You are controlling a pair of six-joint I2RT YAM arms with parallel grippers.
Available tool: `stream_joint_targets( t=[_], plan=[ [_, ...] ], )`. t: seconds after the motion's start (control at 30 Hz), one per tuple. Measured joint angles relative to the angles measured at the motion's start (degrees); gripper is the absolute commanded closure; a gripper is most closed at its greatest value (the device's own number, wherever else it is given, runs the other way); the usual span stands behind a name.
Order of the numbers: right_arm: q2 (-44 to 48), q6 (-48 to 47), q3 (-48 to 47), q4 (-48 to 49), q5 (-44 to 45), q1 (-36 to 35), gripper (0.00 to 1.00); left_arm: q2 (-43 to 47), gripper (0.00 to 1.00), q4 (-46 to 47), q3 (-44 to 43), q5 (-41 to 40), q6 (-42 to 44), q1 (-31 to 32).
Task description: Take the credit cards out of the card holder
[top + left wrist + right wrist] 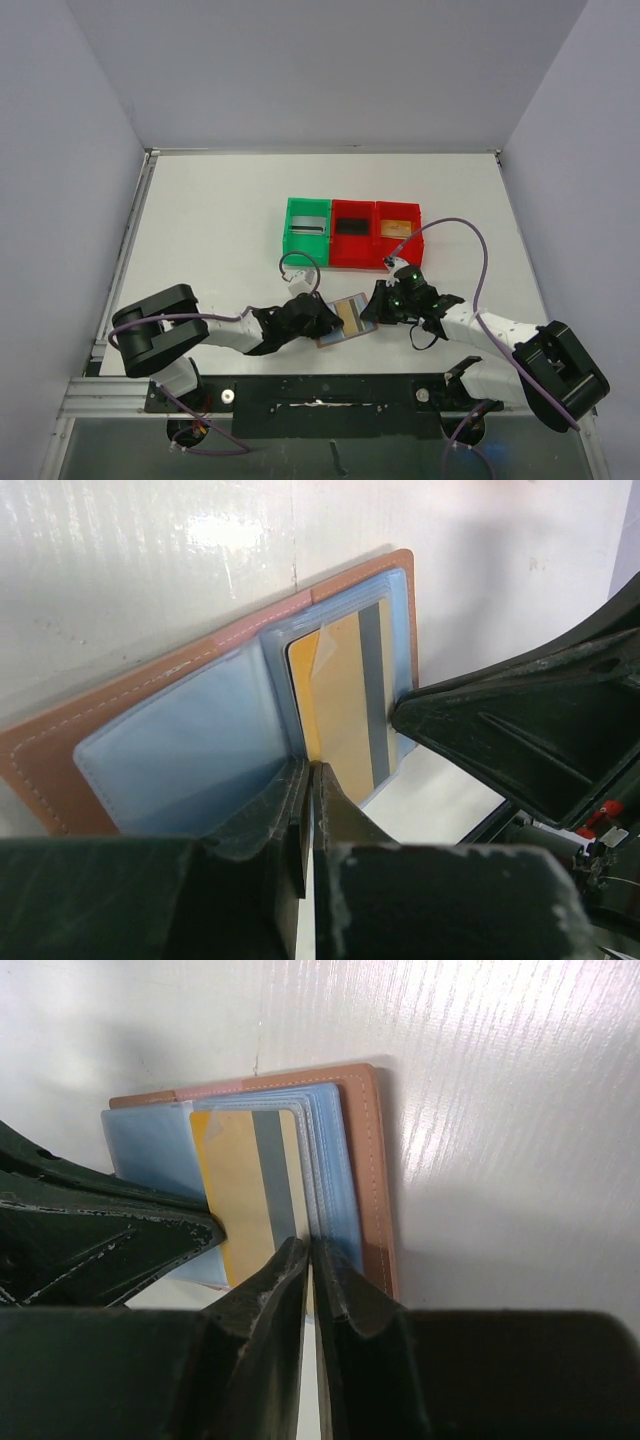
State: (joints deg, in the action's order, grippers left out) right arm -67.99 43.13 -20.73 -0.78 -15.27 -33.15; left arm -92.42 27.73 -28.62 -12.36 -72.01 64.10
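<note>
The tan leather card holder (338, 336) lies open on the table between my two arms, its blue sleeves (180, 750) facing up. A gold credit card (345, 695) with a grey stripe lies in the open fold (235, 1190). My left gripper (308, 770) is shut over the middle of the card holder (150, 710), pinching the gold card's left edge. From the other side, my right gripper (308, 1245) is shut on the gold card's edge, next to the stacked sleeves (335, 1170). The two grippers (322, 322) (375, 310) sit close together.
Behind the card holder stand three joined bins: a green one (307, 242) with a silvery card (307, 224), a red one (352, 250) with a dark card (352, 226), and another red one (399, 244) with a tan card (397, 228). Cables arch over both arms.
</note>
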Motion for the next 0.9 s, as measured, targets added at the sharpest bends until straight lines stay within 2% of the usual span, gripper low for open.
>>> stream_joint_targets(
  t=[0.47, 0.67, 0.9],
  plan=[
    [0.00, 0.42, -0.17, -0.52, 0.02, -0.33, 0.87, 4.24, 1.00, -3.04, 2.54, -0.96, 0.22, 0.11],
    [0.59, -0.39, -1.57, -3.56, 0.02, -0.33, 0.78, 4.24, 1.00, -3.04, 2.60, -0.96, 0.24, 0.11],
    [2.86, -2.05, -6.19, -6.10, -0.90, -0.35, 0.73, 4.24, 1.00, -3.04, 2.60, -0.96, 0.46, 0.11]
  ],
)
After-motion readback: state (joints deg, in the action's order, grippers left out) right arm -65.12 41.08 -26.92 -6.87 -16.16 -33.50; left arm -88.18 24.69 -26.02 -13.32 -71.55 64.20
